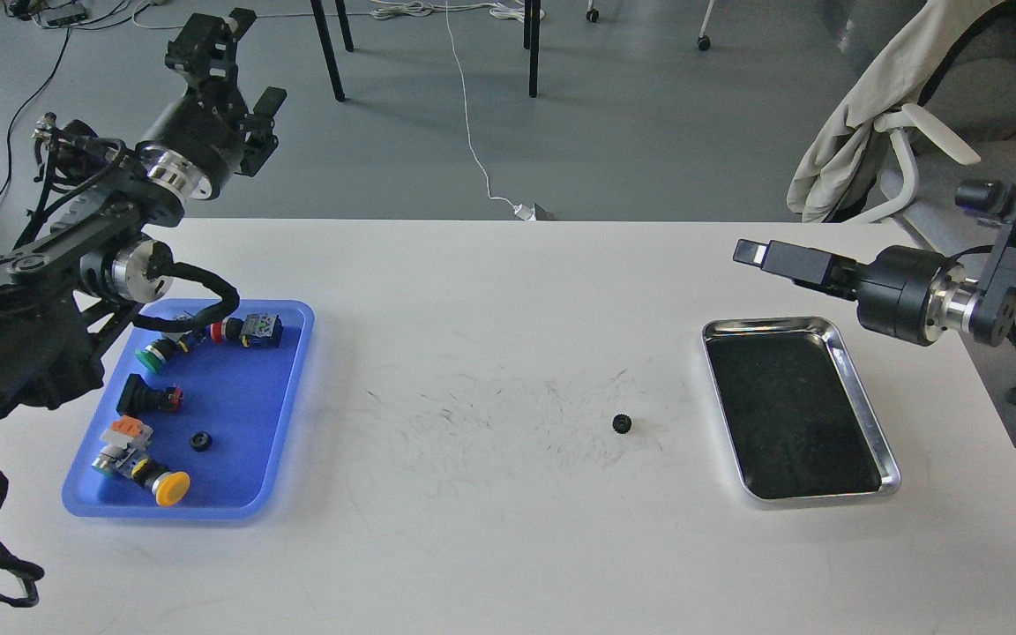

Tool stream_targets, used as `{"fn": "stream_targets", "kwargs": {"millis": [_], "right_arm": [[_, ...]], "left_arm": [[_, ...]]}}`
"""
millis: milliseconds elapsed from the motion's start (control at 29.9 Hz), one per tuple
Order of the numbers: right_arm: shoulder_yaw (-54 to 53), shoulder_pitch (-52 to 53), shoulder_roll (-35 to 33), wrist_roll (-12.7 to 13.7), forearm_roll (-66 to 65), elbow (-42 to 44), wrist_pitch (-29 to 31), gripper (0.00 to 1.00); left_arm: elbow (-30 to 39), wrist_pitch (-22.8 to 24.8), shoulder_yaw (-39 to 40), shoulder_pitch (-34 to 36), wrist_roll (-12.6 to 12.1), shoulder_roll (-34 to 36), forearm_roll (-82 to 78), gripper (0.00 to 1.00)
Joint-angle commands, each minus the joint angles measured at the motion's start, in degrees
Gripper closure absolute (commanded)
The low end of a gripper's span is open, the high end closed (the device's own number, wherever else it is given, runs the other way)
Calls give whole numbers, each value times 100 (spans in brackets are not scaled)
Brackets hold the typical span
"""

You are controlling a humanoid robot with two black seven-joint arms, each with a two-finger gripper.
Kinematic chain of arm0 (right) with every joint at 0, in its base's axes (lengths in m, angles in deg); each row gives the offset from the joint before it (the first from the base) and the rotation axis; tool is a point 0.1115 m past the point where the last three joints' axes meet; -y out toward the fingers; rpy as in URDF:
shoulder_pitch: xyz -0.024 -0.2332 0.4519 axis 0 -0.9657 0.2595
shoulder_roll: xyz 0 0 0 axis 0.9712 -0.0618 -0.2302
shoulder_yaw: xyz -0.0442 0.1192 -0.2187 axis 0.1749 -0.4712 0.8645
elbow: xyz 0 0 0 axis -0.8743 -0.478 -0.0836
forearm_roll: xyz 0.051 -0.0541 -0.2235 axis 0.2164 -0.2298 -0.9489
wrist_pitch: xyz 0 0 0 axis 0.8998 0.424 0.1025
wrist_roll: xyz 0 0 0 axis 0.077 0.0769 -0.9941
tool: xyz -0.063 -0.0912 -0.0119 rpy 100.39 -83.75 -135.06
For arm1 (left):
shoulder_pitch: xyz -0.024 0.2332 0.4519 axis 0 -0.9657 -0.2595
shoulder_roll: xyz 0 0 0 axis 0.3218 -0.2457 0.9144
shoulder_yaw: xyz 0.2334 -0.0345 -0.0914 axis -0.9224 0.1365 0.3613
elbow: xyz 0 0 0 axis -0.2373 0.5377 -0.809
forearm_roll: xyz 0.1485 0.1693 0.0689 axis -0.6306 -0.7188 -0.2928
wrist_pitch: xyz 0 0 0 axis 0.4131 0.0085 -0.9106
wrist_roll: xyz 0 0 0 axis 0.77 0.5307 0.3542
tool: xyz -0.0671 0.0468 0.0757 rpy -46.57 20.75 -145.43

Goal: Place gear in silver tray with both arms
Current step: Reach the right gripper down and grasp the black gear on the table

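- Two trays sit on the white table [508,547]: a blue plastic tray [283,423] at the left and the silver tray [861,397] at the right, well apart.
- Gear [622,423]: small, black, lying on the bare tabletop between the two trays, nearer the silver tray but clear of its rim. Nothing touches it.
- Silver tray: shiny raised rim, dark reflective bottom, nothing seen inside it.
- Second small black gear [200,441] lies in the blue plastic tray, near its middle.
- Blue plastic tray also holds push-button switches: one with a green cap [151,357] near the far left corner, one with a yellow cap [171,488] near the front, a red-ringed black unit [254,330] at the far edge, and a black unit with a red collar [148,396] along the left side.
- Left gripper [252,60]: raised above the floor beyond the far left table corner, well away from both gears. Fingers stand apart, released, holding nothing.
- Right gripper [753,252]: held above the table just beyond the far edge of the silver tray, pointing left. Seen side-on as one dark block, so whether its jaws are parted or closed cannot be told. Nothing is visible in it.
- Tabletop shows fine dark scuff marks [508,414] across its centre, around the loose gear.
- White cable [473,141] runs across the grey floor to the far table edge.
- Office chair draped with a beige garment [870,123] stands beyond the right corner.
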Motion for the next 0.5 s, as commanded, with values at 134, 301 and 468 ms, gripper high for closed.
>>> {"fn": "stream_targets", "kwargs": {"millis": [134, 301, 468], "right_arm": [[1121, 780, 374, -431, -1244, 42, 144, 2], [1886, 1404, 848, -577, -1913, 121, 144, 2], [2343, 1782, 1323, -577, -2414, 403, 144, 2]], "left_arm": [[-12, 7, 43, -19, 0, 25, 127, 1], [-12, 34, 122, -19, 0, 113, 215, 2], [-3, 34, 122, -19, 0, 200, 224, 2]]}}
